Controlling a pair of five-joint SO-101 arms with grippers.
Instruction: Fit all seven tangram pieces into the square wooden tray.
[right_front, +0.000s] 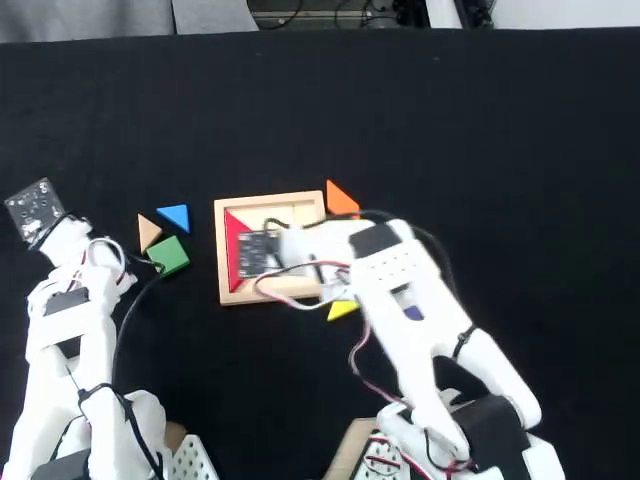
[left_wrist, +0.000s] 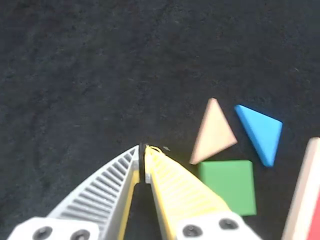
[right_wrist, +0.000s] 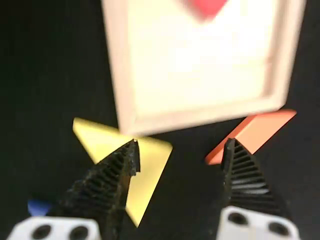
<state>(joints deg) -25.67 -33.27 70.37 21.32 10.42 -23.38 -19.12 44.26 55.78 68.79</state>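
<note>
Since your right claw (right_wrist: 182, 150) hangs with its jaws spread, one tip on the yellow triangle (right_wrist: 150, 170) and the other by the orange piece (right_wrist: 255, 131), it looks poised to take the yellow one. Both lie just outside the tray (right_wrist: 120, 65). In the high view the tray sits centre-frame and holds a red triangle (right_front: 235, 245). Your left claw (left_wrist: 142, 148) is pressed together and idle, near the tan triangle (left_wrist: 212, 132), blue triangle (left_wrist: 262, 132) and green square (left_wrist: 227, 185) at centre left.

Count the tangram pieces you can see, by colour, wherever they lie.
red piece: 1
orange piece: 1
yellow piece: 1
blue piece: 1
tan piece: 1
green piece: 1
dark blue piece: 1
Total: 7
A blue speck in the right wrist view is the dark blue piece.
</note>
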